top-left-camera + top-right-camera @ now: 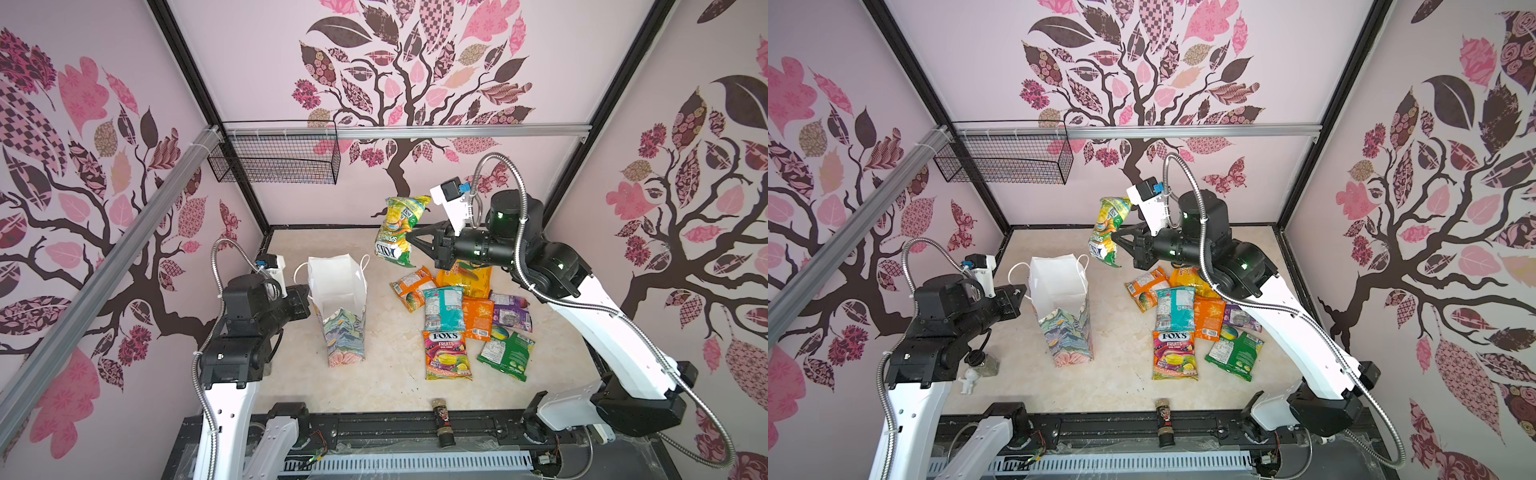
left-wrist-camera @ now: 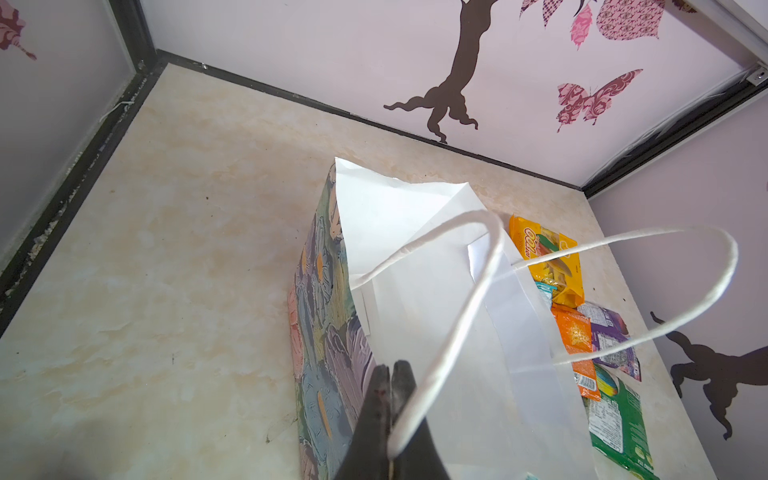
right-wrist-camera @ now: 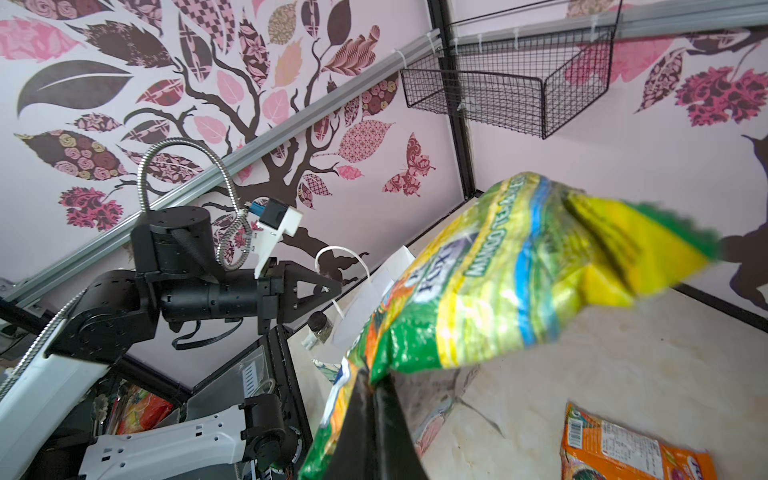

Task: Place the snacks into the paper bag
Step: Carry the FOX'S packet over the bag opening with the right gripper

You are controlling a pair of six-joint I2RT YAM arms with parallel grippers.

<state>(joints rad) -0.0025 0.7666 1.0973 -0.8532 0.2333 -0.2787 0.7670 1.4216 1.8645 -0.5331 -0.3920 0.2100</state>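
Observation:
The paper bag (image 1: pixel 344 328) stands upright and open-mouthed left of centre, floral outside, white inside (image 2: pixel 399 216). My left gripper (image 1: pixel 308 297) sits at its left rim, shut with the white cord handle (image 2: pixel 457 299) caught between the jaws (image 2: pixel 390 368). My right gripper (image 1: pixel 410 240) hangs in the air right of the bag and above the table, shut on the lower edge of a green-yellow FOX'S packet (image 1: pixel 399 226) that stands up from it (image 3: pixel 498 282). Several other snacks lie in a pile at the right: teal (image 1: pixel 443 307), pink FOX'S (image 1: pixel 446 353), green (image 1: pixel 505 351), purple (image 1: pixel 512 311).
A black wire basket (image 1: pixel 276 160) hangs on the back wall's rail. A small dark bottle (image 1: pixel 443 419) lies at the table's front edge. A white figurine (image 1: pixel 968 380) and a small jar (image 1: pixel 984 365) stand under my left arm.

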